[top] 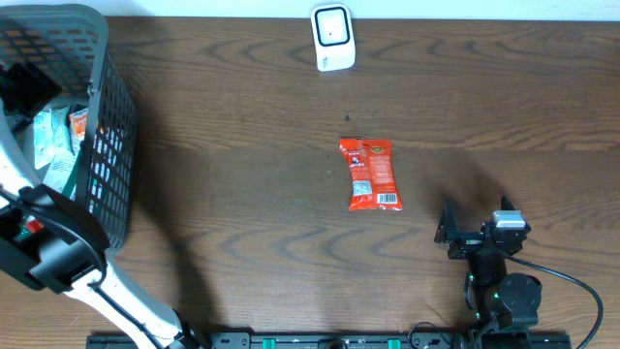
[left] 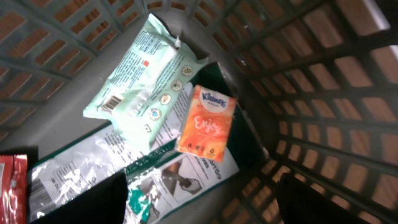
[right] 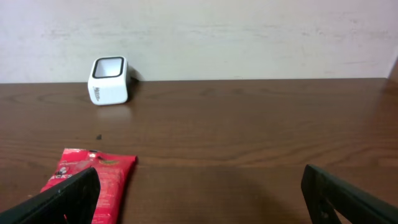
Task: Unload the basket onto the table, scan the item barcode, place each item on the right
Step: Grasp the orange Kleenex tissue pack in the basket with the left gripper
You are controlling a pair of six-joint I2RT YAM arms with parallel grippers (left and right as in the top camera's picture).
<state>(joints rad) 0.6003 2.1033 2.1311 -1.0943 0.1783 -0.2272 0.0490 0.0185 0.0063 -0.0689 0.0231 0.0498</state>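
Currently, the left gripper [left: 202, 198] hangs inside the grey basket [top: 107, 126], jaws spread wide and empty, above an orange tissue pack [left: 207, 121] and a mint-green wipes pack [left: 146, 78]. The right gripper [right: 200, 186] sits low over the table [top: 242, 194], jaws fully apart, gripping nothing. The red packet [top: 370, 174] lies flat mid-table, barcode facing up, well apart from the white scanner [top: 332, 37] at the far edge.

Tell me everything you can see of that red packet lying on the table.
The red packet is a flat, glossy-looking pouch, longer than wide, with a green mark at its far end and white printed patches nearer the robot. It lies flat on the wooden table, touching nothing else.
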